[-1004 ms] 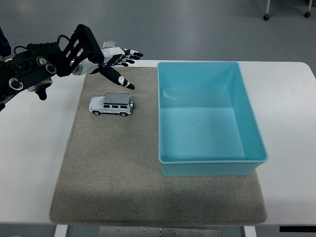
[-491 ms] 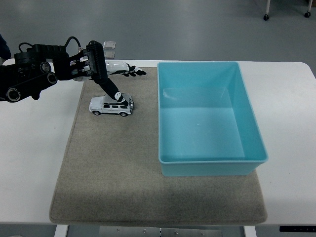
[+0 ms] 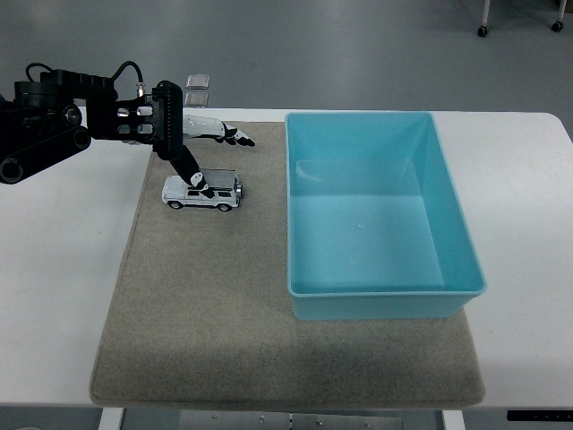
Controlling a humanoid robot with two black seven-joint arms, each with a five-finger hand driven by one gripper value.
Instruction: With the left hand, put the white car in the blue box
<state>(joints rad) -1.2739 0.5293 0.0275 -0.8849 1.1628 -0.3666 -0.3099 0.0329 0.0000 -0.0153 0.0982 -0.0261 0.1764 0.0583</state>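
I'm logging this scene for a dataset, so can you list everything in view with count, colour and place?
white car: one, white with dark windows, on the mat's far left part, left of the box
blue box: one, light blue, open, empty, on the mat's right side
mat: one, grey-beige, covering the table's middle
table: one, white
small clear items: two, at the table's far edge, too small to identify
left hand: one, black with white fingers, open, reaching down over the car

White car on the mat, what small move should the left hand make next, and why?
Probably close the fingers around the white car. The left hand is over it, one finger reaching down across its near side windows, but nothing grips it yet, and it sits on the mat, left of the empty blue box.
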